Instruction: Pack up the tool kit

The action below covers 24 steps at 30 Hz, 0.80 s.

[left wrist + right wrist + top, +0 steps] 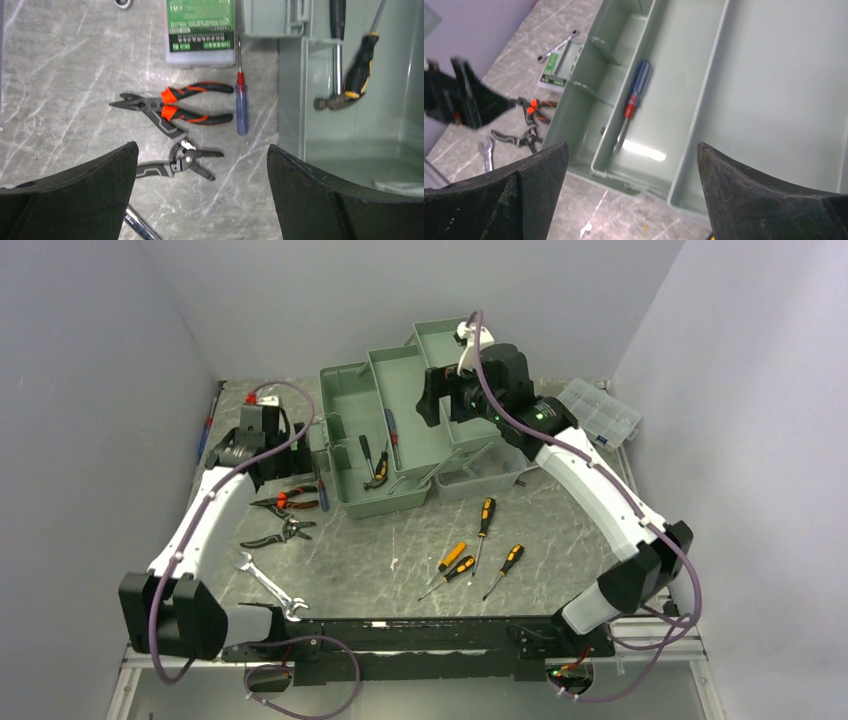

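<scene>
Several orange-handled screwdrivers [484, 520] lie loose on the tabletop [380, 550] in front of the toolbox [345, 410], on the side toward the arm bases. The toolbox stands open, trays fanned out. A hammer [336, 75] and one screwdriver are in its main bin, and a blue screwdriver [634, 100] lies in a tray. Left of the toolbox: orange pliers [172, 107], grey pliers [175, 165], a second blue driver [241, 110] just beside the toolbox wall, a green-labelled case [200, 30], and a wrench [270, 585] nearer the bases. The left tool [202, 150] hovers over this cluster, jaws spread wide, gripping nothing. The right tool [632, 145] hangs above the toolbox trays, equally wide and empty. Judgement: the step in hand is the left arm's pick, most likely one of the two pliers beneath it. To do it well, centre on one pair only. The grey pliers reach under the orange pair's jaws, so a sloppy descent could catch both. Turn the wrist so the jaws close across the pivot, where the pliers are narrowest and balanced. Come straight down to the tabletop, close firmly, then lift clear of the toolbox wall before swinging over the main bin.
</scene>
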{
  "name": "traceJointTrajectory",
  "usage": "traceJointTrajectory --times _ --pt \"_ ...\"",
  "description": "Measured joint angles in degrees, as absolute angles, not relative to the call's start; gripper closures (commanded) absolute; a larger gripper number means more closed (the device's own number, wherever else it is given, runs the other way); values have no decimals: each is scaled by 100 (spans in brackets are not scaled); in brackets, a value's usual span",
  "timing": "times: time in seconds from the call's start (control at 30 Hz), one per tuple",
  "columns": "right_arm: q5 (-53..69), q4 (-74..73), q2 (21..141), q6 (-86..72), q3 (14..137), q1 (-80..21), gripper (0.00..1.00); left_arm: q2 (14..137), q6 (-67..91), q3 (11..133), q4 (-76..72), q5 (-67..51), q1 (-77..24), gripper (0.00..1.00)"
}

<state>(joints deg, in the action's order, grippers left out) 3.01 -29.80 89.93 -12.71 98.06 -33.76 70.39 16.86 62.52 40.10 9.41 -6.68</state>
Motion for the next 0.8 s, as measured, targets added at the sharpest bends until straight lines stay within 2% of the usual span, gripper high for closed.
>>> traceJointTrajectory --times 0.2,0.5,0.8 --pt "248 -2919 8079 -1358 8838 -3376 0 7870 1730 6733 3791 1175 -576 1" --pt "213 -2591 6608 -1409 8097 -3374 0 8849 1444 6541 3015 777 -432 1" --pt "178 -2534 6361 -1347 7902 -3350 0 9710 1306 6541 2574 926 -432 1"
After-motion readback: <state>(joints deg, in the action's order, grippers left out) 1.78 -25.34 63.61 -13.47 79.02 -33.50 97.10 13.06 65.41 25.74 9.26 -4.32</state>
